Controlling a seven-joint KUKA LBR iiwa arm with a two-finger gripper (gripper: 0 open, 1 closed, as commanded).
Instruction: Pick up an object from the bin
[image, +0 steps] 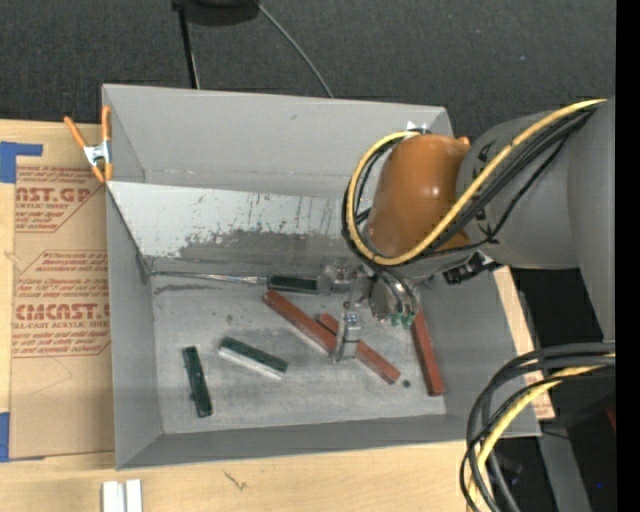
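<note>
My gripper (348, 342) reaches down into the middle of the bin's floor, right of centre. Its tip stands at a long red-brown bar (300, 316) that lies slanted from upper left to lower right. A second red-brown bar (378, 364) continues the slant just right of the tip, and whether the tip touches either bar is unclear. A dark-green-handled tool (291, 285) with a thin metal shaft lies along the back wall, up and to the left of the gripper.
A third red-brown bar (428, 354) lies by the right wall. A green and white bar (253, 358) and a dark green bar (197, 381) rest on the floor at the left. The arm's orange cover and cables hang over the bin's right back corner.
</note>
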